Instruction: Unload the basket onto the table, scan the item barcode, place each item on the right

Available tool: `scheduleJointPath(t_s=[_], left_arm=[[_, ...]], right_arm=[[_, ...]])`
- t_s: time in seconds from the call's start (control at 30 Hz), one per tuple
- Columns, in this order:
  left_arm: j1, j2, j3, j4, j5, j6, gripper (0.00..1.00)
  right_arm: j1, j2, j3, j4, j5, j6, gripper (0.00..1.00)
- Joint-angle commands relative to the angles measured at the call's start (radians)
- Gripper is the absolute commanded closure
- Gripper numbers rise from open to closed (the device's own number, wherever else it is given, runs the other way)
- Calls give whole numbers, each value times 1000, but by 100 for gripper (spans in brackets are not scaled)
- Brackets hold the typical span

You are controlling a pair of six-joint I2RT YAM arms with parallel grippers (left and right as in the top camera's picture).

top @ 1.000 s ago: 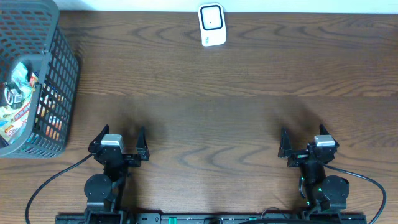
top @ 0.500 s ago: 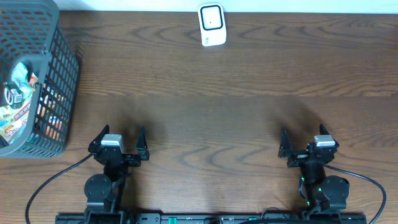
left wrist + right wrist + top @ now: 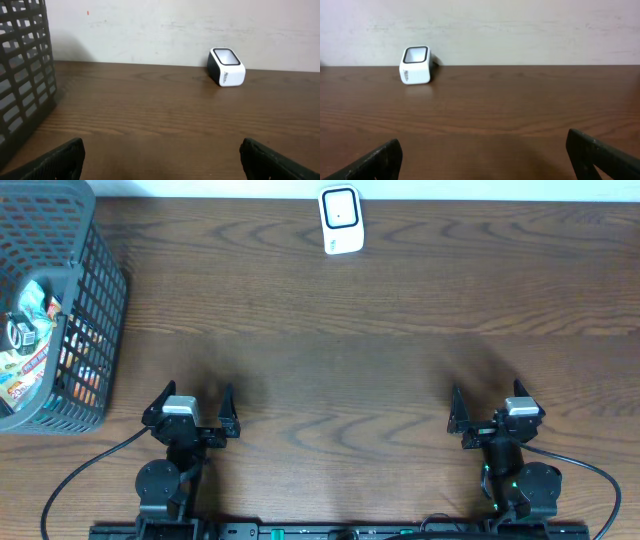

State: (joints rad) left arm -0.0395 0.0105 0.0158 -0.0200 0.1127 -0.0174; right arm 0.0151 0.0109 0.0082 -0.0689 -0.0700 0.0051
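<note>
Since nothing has moved this past second, the scan is not begun. My left gripper (image 3: 193, 399) and right gripper (image 3: 488, 404) sit spread wide and empty. The items (image 3: 24, 348) lie in the basket (image 3: 98, 320), well apart from the scanner (image 3: 340, 220).

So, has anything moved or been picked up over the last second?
Nothing visibly changed. The left hand and the right hand are open and empty at the near edge of the table. The white scanner sits at the far edge. The basket at the far left holds the packaged items, untouched.
</note>
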Motion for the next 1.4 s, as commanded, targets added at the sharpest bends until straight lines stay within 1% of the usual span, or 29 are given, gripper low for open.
scheduleJointPath(t_s=[0.0, 1.03, 1.07, 1.1, 1.13, 1.17, 1.2, 1.27, 1.3, 1.37], left_arm=[[6, -6, -12, -43, 6, 21, 2], [6, -6, -12, -43, 6, 21, 2], [6, -6, -11, -39, 32, -6, 2], [3, -6, -11, -35, 105, -84, 2], [0, -6, -11, -25, 190, -182, 2], [-1, -6, -11, -16, 312, -330, 2], [-2, -6, -11, -2, 333, -397, 2], [-1, -6, -11, 20, 333, -468, 2], [-1, -6, -11, 56, 333, -497, 2], [-1, -6, -11, 182, 370, -566, 2]], right_arm=[[-8, -5, -2, -3, 8, -14, 1], [-8, -5, -2, -3, 8, -14, 1], [-8, -5, -2, -3, 8, -14, 1], [-8, -5, -2, -3, 8, -14, 1], [-8, -5, -2, -3, 8, -14, 1], [-8, -5, -2, -3, 8, -14, 1], [-8, -5, -2, -3, 8, -14, 1], [-8, -5, -2, -3, 8, -14, 1], [-8, -5, -2, -3, 8, -14, 1], [-8, -5, -2, -3, 8, -14, 1]])
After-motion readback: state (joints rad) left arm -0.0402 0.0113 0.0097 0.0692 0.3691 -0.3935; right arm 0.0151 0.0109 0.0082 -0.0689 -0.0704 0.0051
